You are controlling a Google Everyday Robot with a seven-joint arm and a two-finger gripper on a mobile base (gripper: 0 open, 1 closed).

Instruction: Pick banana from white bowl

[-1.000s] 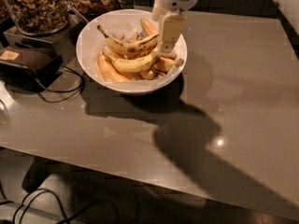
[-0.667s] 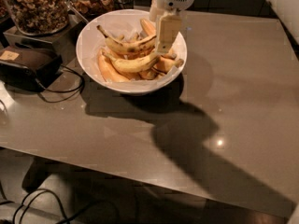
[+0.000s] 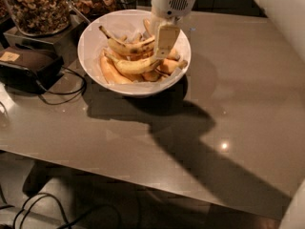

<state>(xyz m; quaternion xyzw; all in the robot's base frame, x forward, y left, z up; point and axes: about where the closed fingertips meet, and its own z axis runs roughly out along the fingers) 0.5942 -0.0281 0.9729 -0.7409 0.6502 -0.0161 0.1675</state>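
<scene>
The white bowl [image 3: 95,32] stands at the back left of the grey table and holds several bananas. A curved pale yellow banana [image 3: 135,66] with dark tips lies across the middle of the pile. A spotted one [image 3: 125,46] lies just behind it, and deeper orange ones [image 3: 112,73] lie beneath. My gripper [image 3: 165,41] hangs from its white wrist [image 3: 172,0] down into the right half of the bowl. Its tip is at the pale banana's right part and hides the fruit behind it.
Glass jars of nuts [image 3: 35,6] stand behind the bowl on the left. A dark box [image 3: 26,63] with black cables [image 3: 66,87] lies left of the bowl. The grey table [image 3: 238,94] stretches to the right and front, crossed by the arm's shadow.
The gripper has moved slightly left and lower into the bowl, closer to the bananas. The bowl and the fruit have not shifted.
</scene>
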